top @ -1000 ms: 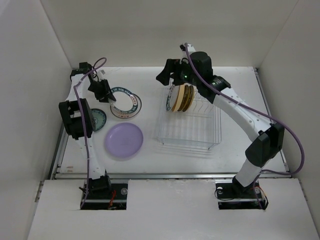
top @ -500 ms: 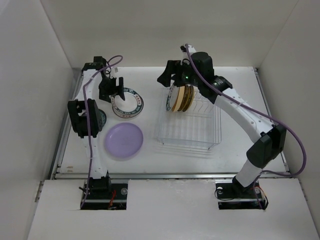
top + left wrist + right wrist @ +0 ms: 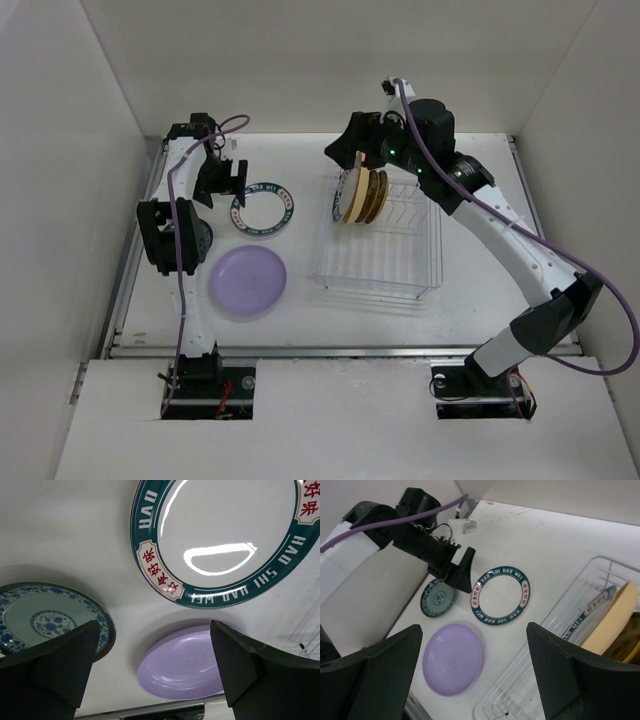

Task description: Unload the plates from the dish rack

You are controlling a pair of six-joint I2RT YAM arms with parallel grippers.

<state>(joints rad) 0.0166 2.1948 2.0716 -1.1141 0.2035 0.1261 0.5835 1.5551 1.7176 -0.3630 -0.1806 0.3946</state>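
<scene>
Presently, your left gripper [image 3: 232, 180]: fingers apart, empty, near green-rimmed white round plate [image 3: 264, 210].
Your right gripper [image 3: 475, 627]: fingers apart, empty, above far end of silvery wire dish rack [image 3: 380, 255].

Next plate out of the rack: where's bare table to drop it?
Free: the table strip right of the dish rack, though the right arm crosses above it; also the near strip in front of the rack and lavender plate. Crowded: left side, where green-rimmed plate, lavender plate and blue patterned plate cluster by the left arm.
</scene>
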